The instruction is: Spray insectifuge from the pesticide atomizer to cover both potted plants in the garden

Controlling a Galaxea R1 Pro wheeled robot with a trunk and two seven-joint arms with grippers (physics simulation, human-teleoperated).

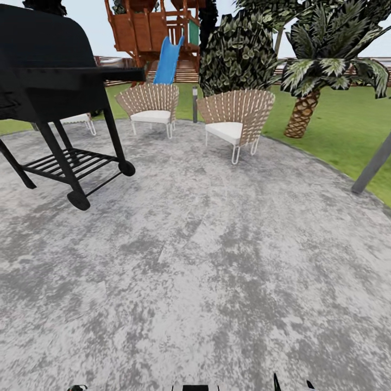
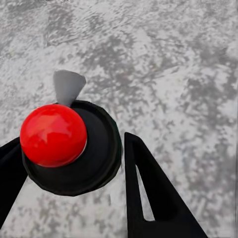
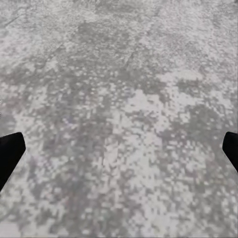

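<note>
The potted plants are out of view. I stand on the garden's round mottled grey patio (image 1: 206,260), with green lawn (image 1: 336,130) beyond it. My left gripper (image 2: 74,198) hangs over the paving, its black fingers (image 2: 146,193) holding the pesticide atomizer. The atomizer's top is a red dome (image 2: 53,135) on a black disc. My right gripper (image 3: 119,148) is wide open above bare paving, with only its dark fingertips (image 3: 9,154) at the picture's edges.
A black wheeled grill (image 1: 54,87) stands at the left. Two wicker chairs (image 1: 152,106) (image 1: 236,122) sit at the patio's far rim, a grey bollard lamp (image 1: 195,103) between them. Behind are a dark bush (image 1: 239,54), a palm (image 1: 304,111) and a blue slide (image 1: 168,60). A grey pole (image 1: 372,165) leans at the right.
</note>
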